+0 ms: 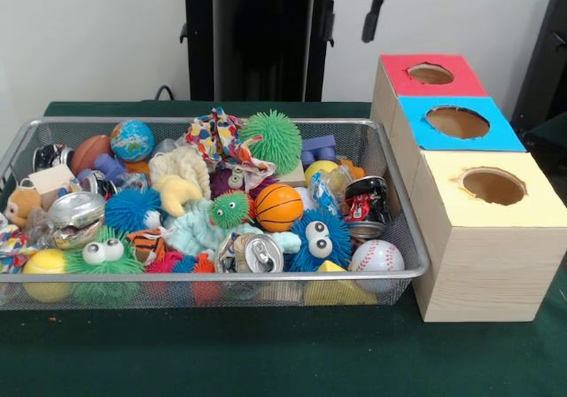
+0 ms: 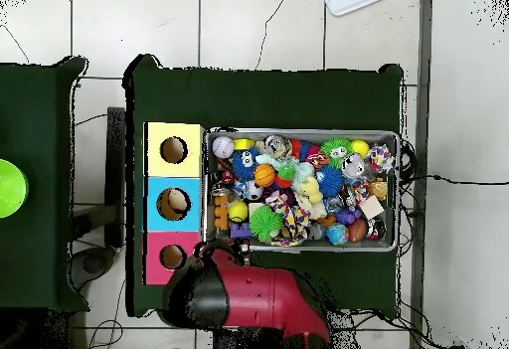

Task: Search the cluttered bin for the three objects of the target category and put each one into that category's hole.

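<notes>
Surface: dark green cloth-covered table [image 1: 266, 353].
Bin: wide silver wire-mesh basket [image 1: 403, 237] crammed with toys, just beside the box.
Cloth: white polka-dot fabric [image 1: 217, 140] at the far rim.
Hole: yellow-surround round opening [image 1: 493, 185], pale wooden box [image 1: 483, 277].
Gripper: drawn back; open and empty.

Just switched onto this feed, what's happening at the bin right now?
Nothing is being handled yet. The Sawyer arm is drawn back by its pedestal, clear of the wire-mesh bin, which is still packed with toys. One polka-dot cloth shows at the bin's far side, by the green spiky ball. The yellow-surround hole, in the box nearest the camera, has nothing going in. The pincer is open and empty.
</notes>
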{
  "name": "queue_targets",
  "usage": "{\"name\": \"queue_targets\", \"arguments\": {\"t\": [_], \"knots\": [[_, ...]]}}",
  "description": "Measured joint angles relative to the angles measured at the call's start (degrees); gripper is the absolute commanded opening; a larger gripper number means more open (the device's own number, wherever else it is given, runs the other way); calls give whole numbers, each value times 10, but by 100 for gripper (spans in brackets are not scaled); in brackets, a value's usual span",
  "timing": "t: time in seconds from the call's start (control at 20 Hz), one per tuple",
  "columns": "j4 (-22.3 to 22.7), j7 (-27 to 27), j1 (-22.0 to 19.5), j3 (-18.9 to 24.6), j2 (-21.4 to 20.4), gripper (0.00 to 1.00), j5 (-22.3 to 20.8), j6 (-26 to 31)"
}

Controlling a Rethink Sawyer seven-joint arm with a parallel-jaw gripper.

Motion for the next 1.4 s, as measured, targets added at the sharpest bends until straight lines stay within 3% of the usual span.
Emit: {"name": "queue_targets", "arguments": {"t": [0.5, 1.4], "knots": [[-42, 0, -26, 0, 41, 100, -55, -7], [-88, 0, -110, 0, 73, 100, -160, -16]]}}
